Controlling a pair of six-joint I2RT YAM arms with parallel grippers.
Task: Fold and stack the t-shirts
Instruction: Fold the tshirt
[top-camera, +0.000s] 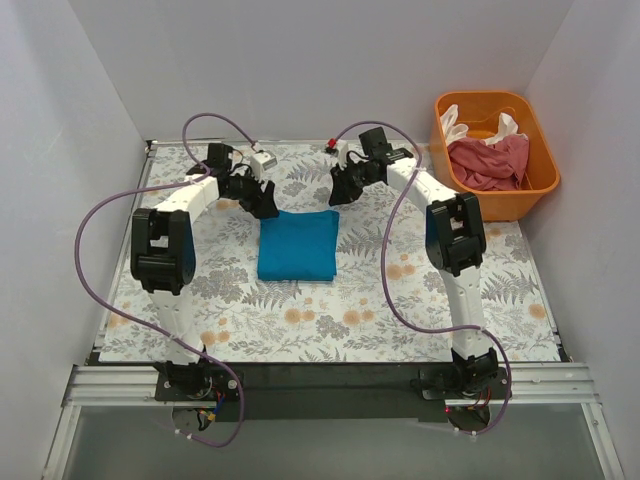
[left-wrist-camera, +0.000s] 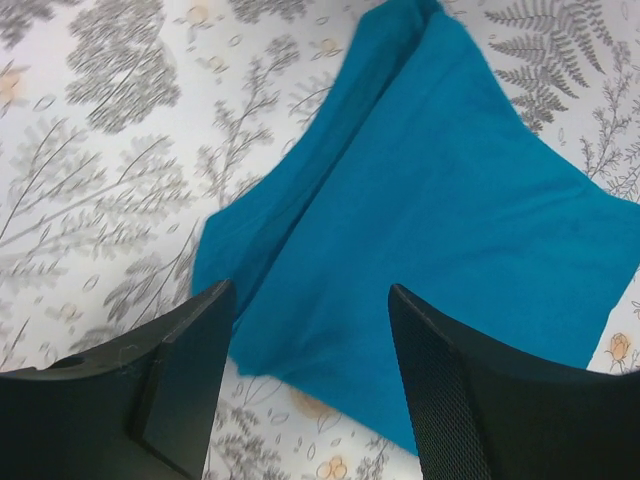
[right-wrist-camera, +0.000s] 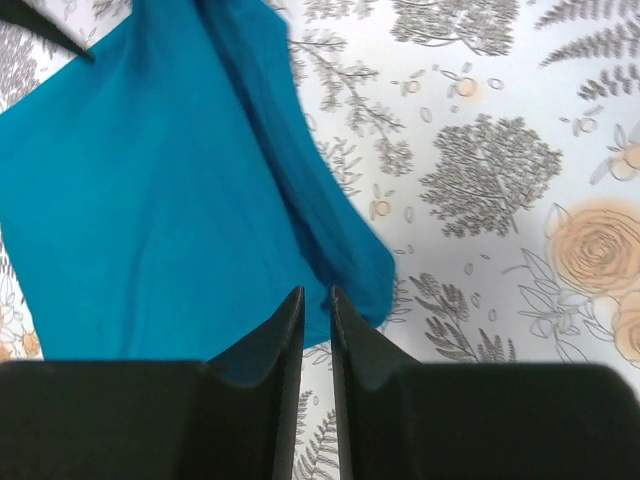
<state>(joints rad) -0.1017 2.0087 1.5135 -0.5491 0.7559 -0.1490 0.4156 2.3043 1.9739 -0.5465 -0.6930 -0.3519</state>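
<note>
ITEM: teal t-shirt (top-camera: 297, 245). Folded to a flat, near-square pad at mid tabletop (top-camera: 520, 300), edges approx. square to the table sides. No clear long axis from above. One fold ridge shows along its left side in the left wrist view.

ITEM: left end effector (left-wrist-camera: 310, 300). Fingers apart, nothing between them. Hangs just over the pad's far-left corner, and the cloth runs away from it toward the near side and to the right.

ITEM: right end effector (right-wrist-camera: 316, 295). Fingers all but together with a thin slit, nothing clamped. Sits off the pad's far-right corner, just beside the cloth, not on it.

ITEM: orange tub (top-camera: 505, 203). Far-right corner of the tabletop, well apart from the pad. Holds the pink-red t-shirt (top-camera: 490, 162), bunched, with the cream-white t-shirt (top-camera: 455, 122) poking up behind it. Both unfolded.

RELATION OF NOTE: teal looks done, so the next piece prob. comes out of the tub. That lies to the right and slightly beyond both end effectors. The right arm is clearly nearer, and the left would have to cross over the pad. The stack spot, i.e. the teal pad, lies between the two arms.
</note>
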